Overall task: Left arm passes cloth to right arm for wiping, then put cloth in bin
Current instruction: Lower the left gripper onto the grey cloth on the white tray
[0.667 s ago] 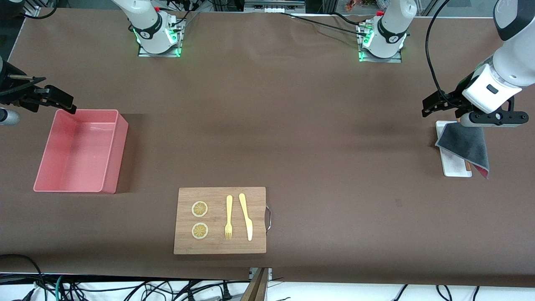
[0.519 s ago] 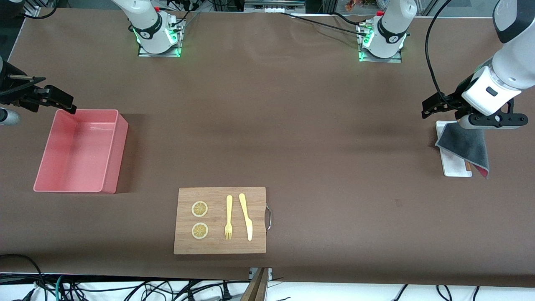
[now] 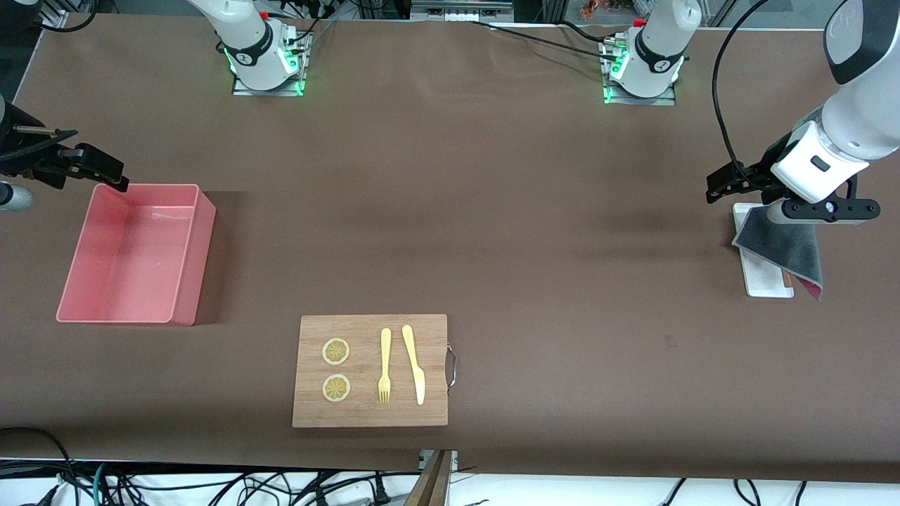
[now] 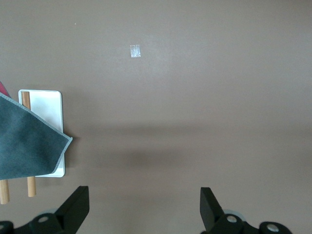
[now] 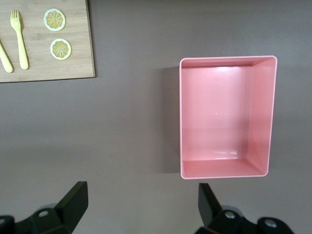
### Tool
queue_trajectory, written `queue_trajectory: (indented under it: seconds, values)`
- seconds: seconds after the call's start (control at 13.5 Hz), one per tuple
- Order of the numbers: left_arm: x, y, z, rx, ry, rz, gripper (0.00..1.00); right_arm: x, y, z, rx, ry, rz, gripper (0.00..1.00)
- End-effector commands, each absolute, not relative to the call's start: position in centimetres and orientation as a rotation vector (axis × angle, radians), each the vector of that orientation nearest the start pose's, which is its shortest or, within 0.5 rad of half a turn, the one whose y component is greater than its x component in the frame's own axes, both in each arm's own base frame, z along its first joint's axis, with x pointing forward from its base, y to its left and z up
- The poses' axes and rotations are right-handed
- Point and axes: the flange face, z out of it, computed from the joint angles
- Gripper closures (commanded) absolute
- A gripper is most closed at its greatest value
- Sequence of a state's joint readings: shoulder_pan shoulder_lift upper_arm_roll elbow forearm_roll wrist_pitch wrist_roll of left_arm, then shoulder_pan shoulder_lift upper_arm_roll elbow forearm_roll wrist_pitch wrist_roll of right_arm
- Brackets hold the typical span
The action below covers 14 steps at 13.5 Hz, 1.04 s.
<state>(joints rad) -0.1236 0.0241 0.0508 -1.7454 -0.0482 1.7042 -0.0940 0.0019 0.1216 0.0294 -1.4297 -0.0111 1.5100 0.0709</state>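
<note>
The dark grey cloth (image 3: 784,247) lies draped over a narrow white tray (image 3: 761,282) at the left arm's end of the table, a red-pink corner showing underneath. My left gripper (image 3: 718,185) hangs open over bare table beside the tray. In the left wrist view the cloth (image 4: 27,146) lies off to one side of the left gripper (image 4: 144,209), whose jaws hold nothing. The pink bin (image 3: 193,267) stands empty at the right arm's end. My right gripper (image 3: 98,167) waits open above the table beside the bin (image 5: 180,122); the right gripper (image 5: 141,204) is empty.
A wooden board (image 3: 429,330) with a yellow fork (image 3: 384,365), a yellow knife (image 3: 414,364) and two lemon slices (image 3: 336,351) lies near the front camera's edge. Two wooden sticks (image 4: 31,185) poke out from under the cloth on the tray (image 4: 48,105).
The left arm's wrist has sunk very slightly, staying above the tray's end. The right arm and the cloth have not moved.
</note>
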Motion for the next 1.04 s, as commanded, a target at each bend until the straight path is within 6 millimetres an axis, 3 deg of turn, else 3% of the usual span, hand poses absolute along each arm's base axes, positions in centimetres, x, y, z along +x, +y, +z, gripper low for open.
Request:
queue_trajectory:
  seconds: [0.0, 0.96]
  values:
    - [56.68, -4.76, 54.15, -3.155, -0.023, 0.128, 0.0, 58.78, 1.47, 61.94, -3.149, 0.052, 0.055, 0.0]
    - [56.57, -4.45, 53.29, -3.118, -0.016, 0.18, 0.0, 58.83, 1.47, 61.98, -3.149, 0.054, 0.048, 0.0]
